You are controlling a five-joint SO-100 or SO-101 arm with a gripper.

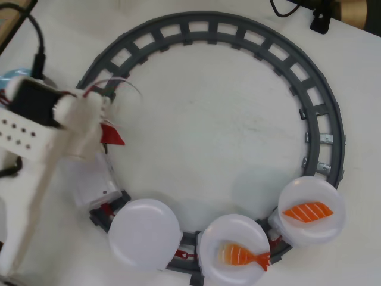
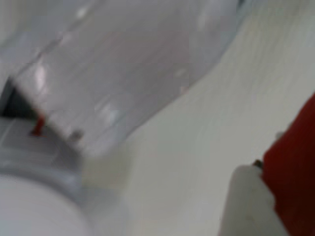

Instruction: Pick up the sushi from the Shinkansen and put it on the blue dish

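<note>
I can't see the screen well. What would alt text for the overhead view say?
A white robot arm at the left holds its end effector around a dark-red tuna sushi above a grey circular track. Three white plates sit along the track's bottom: one empty, one with shrimp sushi, one with salmon sushi.

The arm (image 1: 44, 161) is built from white printed plastic, with blocky, slightly rough-looking shells. A long pale link runs along the left edge of the overhead view, widening toward a chunkier white section. Up near the wrist sits a black boxy module (image 1: 33, 101), and a black cable (image 1: 37, 42) curves up from it toward the top left corner. Next to that, a flat white plate is dotted with rows of small round holes (image 1: 18, 134). In the wrist view, a blurred white rounded part (image 2: 248, 204) shows at the bottom right.
</note>
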